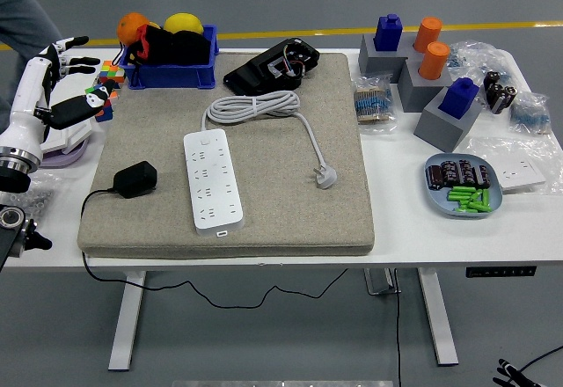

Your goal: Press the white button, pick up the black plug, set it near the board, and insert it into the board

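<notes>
Lying flat on the grey felt mat (290, 193), the white power strip (212, 180) has several rows of sockets and a small button at its near end; its white cable (255, 105) is coiled behind it and ends in a white plug (325, 176) to its right. The black plug (135, 178), a compact glossy adapter with a thin black cord, sits on the mat left of the strip. No writing is readable. The left hand (62, 83) hovers left of the mat over the worktop (422, 229), fingers spread and empty.
</notes>
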`<action>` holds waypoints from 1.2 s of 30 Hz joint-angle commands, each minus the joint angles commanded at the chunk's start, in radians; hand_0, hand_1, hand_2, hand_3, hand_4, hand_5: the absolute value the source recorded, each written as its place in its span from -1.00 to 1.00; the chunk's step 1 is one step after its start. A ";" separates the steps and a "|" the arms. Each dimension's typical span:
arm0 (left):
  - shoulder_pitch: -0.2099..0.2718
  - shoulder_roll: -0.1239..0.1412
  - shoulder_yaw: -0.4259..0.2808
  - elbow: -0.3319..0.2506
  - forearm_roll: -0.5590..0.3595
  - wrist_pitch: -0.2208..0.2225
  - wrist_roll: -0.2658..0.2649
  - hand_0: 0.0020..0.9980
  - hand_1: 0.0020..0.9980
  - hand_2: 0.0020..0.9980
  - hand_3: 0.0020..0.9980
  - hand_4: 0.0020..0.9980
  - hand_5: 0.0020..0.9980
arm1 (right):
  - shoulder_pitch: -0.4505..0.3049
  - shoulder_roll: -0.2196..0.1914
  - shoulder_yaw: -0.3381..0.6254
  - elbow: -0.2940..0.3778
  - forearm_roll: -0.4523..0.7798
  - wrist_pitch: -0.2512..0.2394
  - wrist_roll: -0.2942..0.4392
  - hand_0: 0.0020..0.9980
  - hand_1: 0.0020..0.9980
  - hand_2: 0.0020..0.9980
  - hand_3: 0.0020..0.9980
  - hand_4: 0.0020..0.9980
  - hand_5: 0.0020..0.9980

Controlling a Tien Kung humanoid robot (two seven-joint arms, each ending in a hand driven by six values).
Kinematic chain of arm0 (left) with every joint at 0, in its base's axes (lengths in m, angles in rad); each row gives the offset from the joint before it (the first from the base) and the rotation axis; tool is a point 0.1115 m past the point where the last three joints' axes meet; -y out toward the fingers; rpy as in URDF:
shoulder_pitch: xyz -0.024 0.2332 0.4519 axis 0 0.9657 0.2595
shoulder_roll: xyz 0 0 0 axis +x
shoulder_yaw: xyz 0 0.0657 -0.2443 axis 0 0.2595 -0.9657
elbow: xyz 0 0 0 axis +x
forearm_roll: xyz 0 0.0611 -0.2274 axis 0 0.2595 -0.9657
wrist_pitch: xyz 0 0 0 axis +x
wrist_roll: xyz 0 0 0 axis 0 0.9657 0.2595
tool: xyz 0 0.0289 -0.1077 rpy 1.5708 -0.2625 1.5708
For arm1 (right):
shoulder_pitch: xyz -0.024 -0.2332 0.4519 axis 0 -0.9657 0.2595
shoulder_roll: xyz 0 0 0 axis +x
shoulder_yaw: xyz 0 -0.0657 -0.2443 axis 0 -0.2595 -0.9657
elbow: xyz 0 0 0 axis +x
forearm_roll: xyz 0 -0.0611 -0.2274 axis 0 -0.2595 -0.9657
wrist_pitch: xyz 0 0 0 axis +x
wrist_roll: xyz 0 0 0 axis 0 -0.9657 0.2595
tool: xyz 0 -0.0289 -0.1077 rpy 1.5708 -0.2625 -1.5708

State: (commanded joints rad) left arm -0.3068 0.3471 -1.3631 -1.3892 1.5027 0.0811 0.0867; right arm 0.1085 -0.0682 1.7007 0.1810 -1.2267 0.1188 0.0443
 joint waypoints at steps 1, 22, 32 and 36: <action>-0.008 0.009 0.012 0.001 -0.003 -0.008 0.009 0.22 0.16 0.09 0.63 0.49 -0.86 | 0.000 0.000 0.001 0.000 0.000 0.000 0.000 0.56 0.33 0.30 0.25 0.43 -0.05; -0.416 0.107 0.598 0.221 -0.332 -0.195 0.490 -0.95 -0.95 -0.76 0.56 -1.00 -1.00 | 0.006 -0.013 -0.008 -0.001 0.006 -0.005 -0.004 0.56 0.33 0.30 0.25 0.43 -0.05; -0.517 0.015 0.706 0.341 -0.384 -0.201 0.509 -0.96 -0.96 -0.78 0.58 -1.00 -1.00 | 0.007 -0.010 -0.001 -0.001 0.009 -0.006 -0.005 0.56 0.33 0.30 0.25 0.43 -0.05; -0.540 -0.021 0.730 0.396 -0.394 -0.200 0.504 -0.97 -0.96 -0.78 0.58 -1.00 -1.00 | 0.008 -0.010 -0.004 -0.001 0.011 -0.007 -0.006 0.56 0.33 0.30 0.25 0.43 -0.05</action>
State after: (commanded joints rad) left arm -0.8472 0.3265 -0.6335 -0.9928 1.1087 -0.1189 0.5906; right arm 0.1161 -0.0780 1.6971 0.1800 -1.2159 0.1123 0.0387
